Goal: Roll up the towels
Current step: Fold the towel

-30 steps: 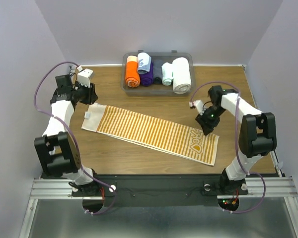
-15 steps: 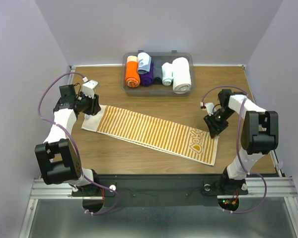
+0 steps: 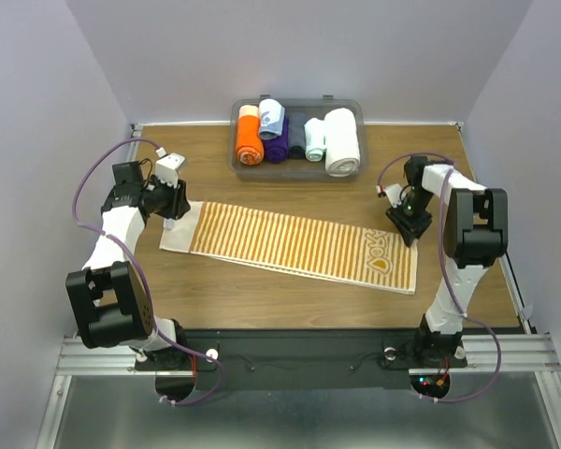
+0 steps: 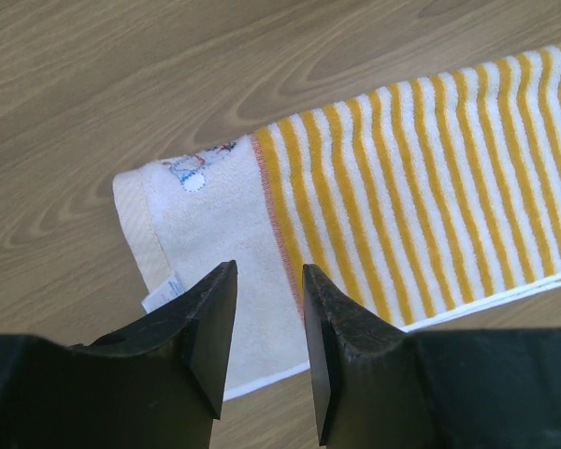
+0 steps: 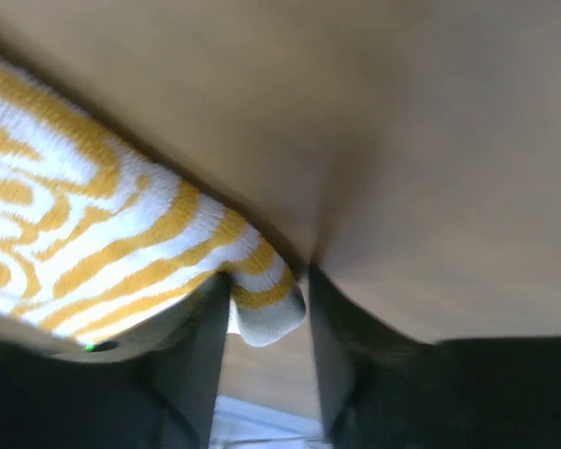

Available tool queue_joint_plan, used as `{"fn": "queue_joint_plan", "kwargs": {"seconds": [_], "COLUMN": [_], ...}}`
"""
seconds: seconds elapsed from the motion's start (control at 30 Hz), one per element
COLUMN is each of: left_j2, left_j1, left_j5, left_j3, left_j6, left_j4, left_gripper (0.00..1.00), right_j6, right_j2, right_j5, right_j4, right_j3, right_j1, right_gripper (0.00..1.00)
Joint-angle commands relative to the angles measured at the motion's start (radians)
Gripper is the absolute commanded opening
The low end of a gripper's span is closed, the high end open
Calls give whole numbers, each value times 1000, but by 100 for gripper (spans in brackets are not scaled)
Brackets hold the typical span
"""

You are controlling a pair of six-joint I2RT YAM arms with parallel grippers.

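The yellow-and-white striped towel lies flat across the table, its lettering at the right end. My left gripper hangs open just above the towel's plain white left end, and its jaws hold nothing. My right gripper is at the towel's far right corner. In the right wrist view that striped corner sits pinched between my right gripper's fingertips. A pale blue rolled towel lies in the bin.
A grey plastic bin at the back of the table holds an orange roll, a purple roll, a thick white roll and other small rolls. A white label sticks out at the towel's left edge.
The right gripper moved back and to the right while its jaws narrowed, and the towel's right end swung back with it. The left gripper came down over the left end, then stayed.
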Motion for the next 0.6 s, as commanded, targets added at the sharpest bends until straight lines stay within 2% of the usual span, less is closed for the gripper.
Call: {"fn": "queue_joint_plan", "kwargs": {"seconds": [0.0, 0.2, 0.37, 0.57], "left_j2": [-8, -7, -12, -8], "left_j1": [-7, -7, -7, -5], "left_j5": [23, 52, 72, 100], "left_j3": [-20, -18, -23, -26], "left_j6": [-17, -56, -111, -137], "left_j4": [13, 41, 85, 95], "left_gripper": [46, 46, 46, 46], "right_j6": [-11, 63, 195, 310], "right_j2": [90, 14, -58, -72], "right_j5": [44, -81, -195, -312], "right_j4": [292, 79, -29, -23], "right_j3": [164, 306, 216, 102], "right_j1": [-3, -82, -141, -146], "right_gripper": [50, 66, 65, 61]}}
